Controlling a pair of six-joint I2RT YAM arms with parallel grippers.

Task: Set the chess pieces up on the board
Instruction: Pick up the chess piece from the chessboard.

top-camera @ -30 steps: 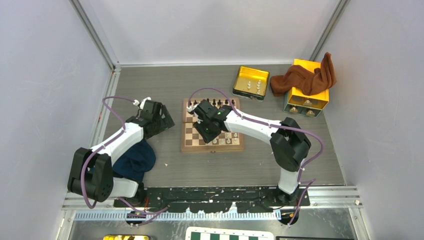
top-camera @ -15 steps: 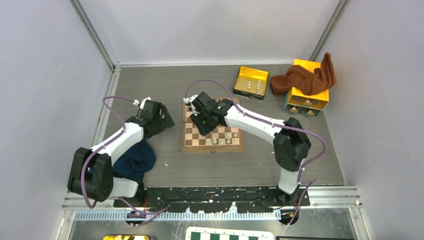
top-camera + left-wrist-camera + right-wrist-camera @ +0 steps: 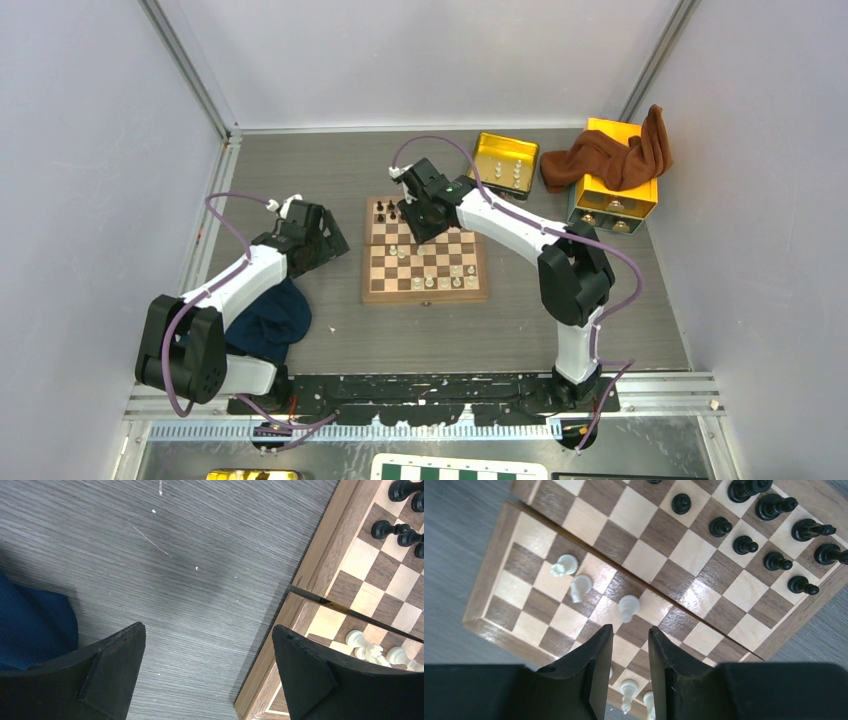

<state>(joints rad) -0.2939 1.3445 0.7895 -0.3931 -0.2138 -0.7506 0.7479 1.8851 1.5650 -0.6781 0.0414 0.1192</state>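
Seemingly between placements: right claw [image 3: 629,628] narrowly parted, empty, over board [image 3: 486,570]; left claw [image 3: 207,626] spread wide. Likely next: straddle cream piece [image 3: 628,607] just ahead.

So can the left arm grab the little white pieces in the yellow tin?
Probably not easily. The left pincer hangs open left of the board, while the yellow tin with the white pieces sits far back on the right, past the board, and the right arm stretches across in between.

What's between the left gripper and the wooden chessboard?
Only bare grey wood-grain tabletop, seen in the left wrist view, between the open left gripper and the border of the small brown wooden chessboard.
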